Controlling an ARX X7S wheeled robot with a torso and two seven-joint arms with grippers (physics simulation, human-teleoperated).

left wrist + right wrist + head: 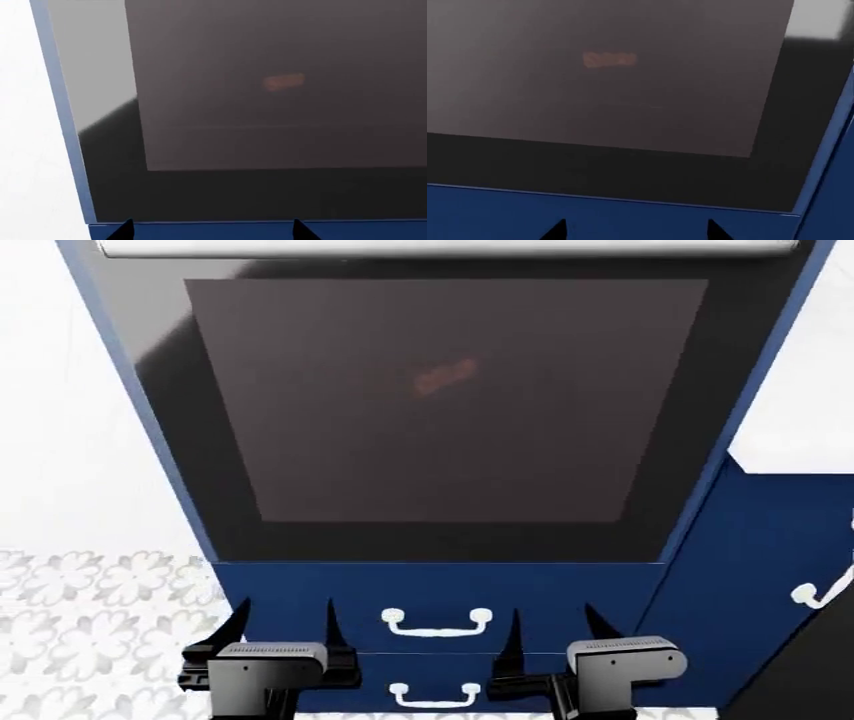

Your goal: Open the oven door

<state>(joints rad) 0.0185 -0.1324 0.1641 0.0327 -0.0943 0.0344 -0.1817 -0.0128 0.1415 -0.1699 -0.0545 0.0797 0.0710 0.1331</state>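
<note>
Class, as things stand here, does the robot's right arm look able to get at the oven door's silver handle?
Probably yes, but not from here. The right gripper hangs open low by the navy drawers, while the handle sits atop the oven door. Nothing blocks the way; the arm must rise.

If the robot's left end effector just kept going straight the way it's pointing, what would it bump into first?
Probably the navy drawer front just below the oven door; depth is unclear, so the door's lower edge is possible.

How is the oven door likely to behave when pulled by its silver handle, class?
The oven door is a large glossy glass panel, so it probably feels stiff and fairly heavy. Its smooth face looks slippery, so pull on the handle instead. The handle runs along the top edge, so it likely swings downward.
</note>
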